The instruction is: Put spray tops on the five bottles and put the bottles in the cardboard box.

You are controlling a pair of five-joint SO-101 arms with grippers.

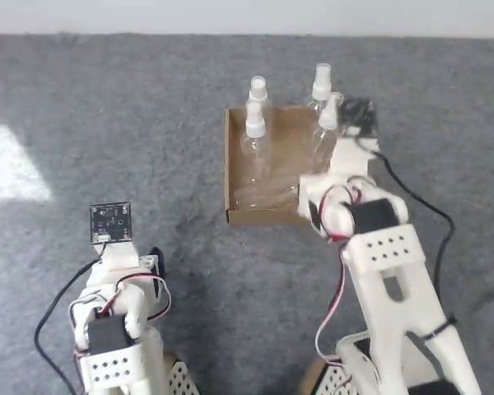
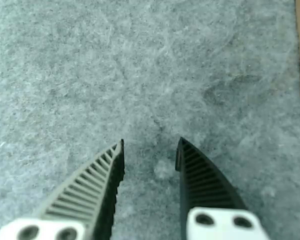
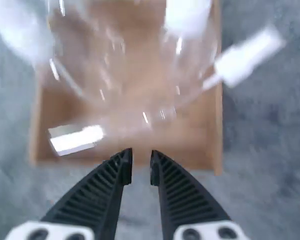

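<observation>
High view: bottles point(image 1: 255, 148) upright in box point(image 1: 228, 164) but one lying down, right jaws narrow and empty at its near wall, left jaws parted, empty; could topple a bottle if swung low.

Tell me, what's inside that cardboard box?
Clear bottles with white spray tops sit inside the cardboard box. The right arm covers its right side, so the full count is hidden.

High camera is looking steeply down over the grey felt-covered table point(image 1: 107, 107), arms nearest. Left wrist camera is pointing closely at the felt. Right wrist camera is facing the open brown cardboard box point(image 3: 195, 147) closely; the high view is also covering that box.
</observation>
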